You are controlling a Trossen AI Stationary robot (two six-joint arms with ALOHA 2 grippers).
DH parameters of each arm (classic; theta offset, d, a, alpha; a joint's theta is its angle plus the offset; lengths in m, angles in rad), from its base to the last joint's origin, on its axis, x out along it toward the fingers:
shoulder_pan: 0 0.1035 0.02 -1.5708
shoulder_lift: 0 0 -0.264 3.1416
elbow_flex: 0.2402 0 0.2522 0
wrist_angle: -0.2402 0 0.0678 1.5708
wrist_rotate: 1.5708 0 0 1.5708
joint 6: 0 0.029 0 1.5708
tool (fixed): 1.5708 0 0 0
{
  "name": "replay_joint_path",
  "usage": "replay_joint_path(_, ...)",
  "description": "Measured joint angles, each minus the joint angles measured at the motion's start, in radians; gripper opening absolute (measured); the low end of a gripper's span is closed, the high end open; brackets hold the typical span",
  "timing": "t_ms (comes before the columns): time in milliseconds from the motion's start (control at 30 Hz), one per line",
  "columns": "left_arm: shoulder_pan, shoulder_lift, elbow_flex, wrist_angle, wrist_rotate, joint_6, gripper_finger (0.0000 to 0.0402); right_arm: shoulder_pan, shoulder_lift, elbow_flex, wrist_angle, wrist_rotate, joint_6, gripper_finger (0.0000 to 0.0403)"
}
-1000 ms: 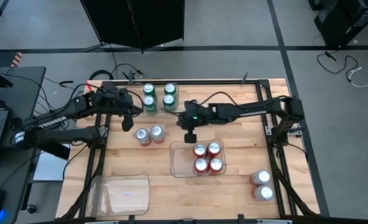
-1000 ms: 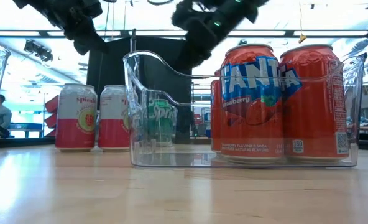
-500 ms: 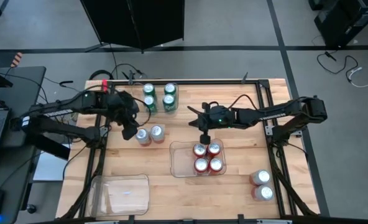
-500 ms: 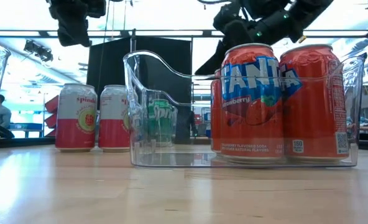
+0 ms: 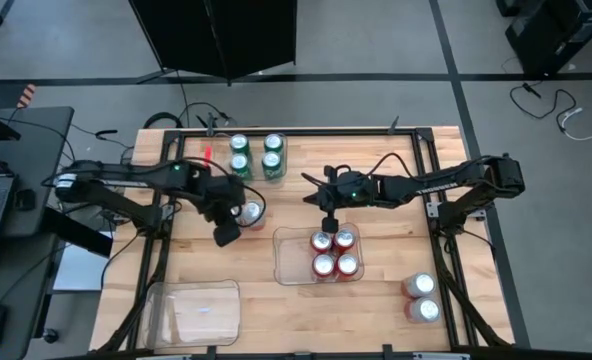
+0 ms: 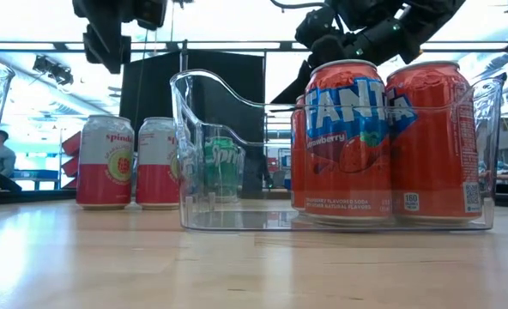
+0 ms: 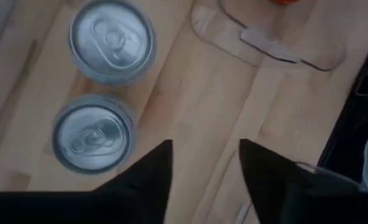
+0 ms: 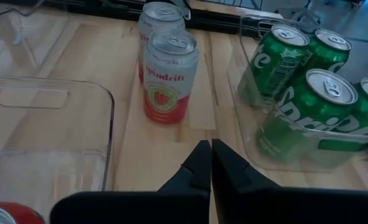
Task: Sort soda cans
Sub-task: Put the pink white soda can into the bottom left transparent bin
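Since half a second ago my left hand (image 5: 227, 233) has swung nearer the clear tray, now sitting just past the two silver-white cans (image 5: 242, 213); my right hand (image 5: 328, 222) has not shifted.

From above, my right hand hangs by the far edge of the clear tray (image 5: 288, 256) holding four red cans (image 5: 334, 252). Four green cans (image 5: 255, 156) stand in another tray at the far side of the worktop (image 5: 376, 290), beyond both hands. Two more silver-white cans (image 5: 422, 297) sit near the right corner, well apart from either hand. An empty clear tray (image 5: 196, 312) lies near my left arm.

At worktop height, the red cans (image 6: 391, 142) fill the right half of the near tray (image 6: 194, 154), the silver-white pair (image 6: 134, 163) stands to its left, and my left hand (image 6: 108, 43) hangs above that pair.

My left wrist camera looks down on two silver can tops (image 7: 103, 87) just ahead of my fingers (image 7: 153, 171), which stand apart and empty.

My right wrist camera shows my fingers (image 8: 199, 165) pressed together, empty, with the silver-white pair (image 8: 168, 71) ahead and the green cans (image 8: 308, 93) beside them.
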Motion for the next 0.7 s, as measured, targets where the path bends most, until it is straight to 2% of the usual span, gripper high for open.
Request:
replay_joint_path(200,-0.001,0.052,0.0,-0.049,-0.024,-0.073,0.0283,0.0,0.0,0.0,-0.009,-0.004,0.001,0.0001)
replay_joint_path(367,-0.001,0.071,0.0,-0.092,-0.119,-0.074,0.0343,0.0,0.0,0.001,-0.016,-0.008,0.004,0.0001)
replay_joint_path(467,-0.001,0.072,-0.002,-0.119,-0.183,-0.074,0.0369,0.0,0.0,0.001,-0.021,-0.008,0.004,0.0001)
replay_joint_path(600,0.001,0.073,-0.023,-0.11,-0.193,-0.073,0.0395,0.0,0.0,0.001,-0.023,-0.008,0.004,0.0001)
replay_joint_path(700,0.001,0.073,-0.049,-0.104,-0.197,-0.06,0.0398,0.0,0.0,0.001,-0.023,-0.009,0.004,0.0001)
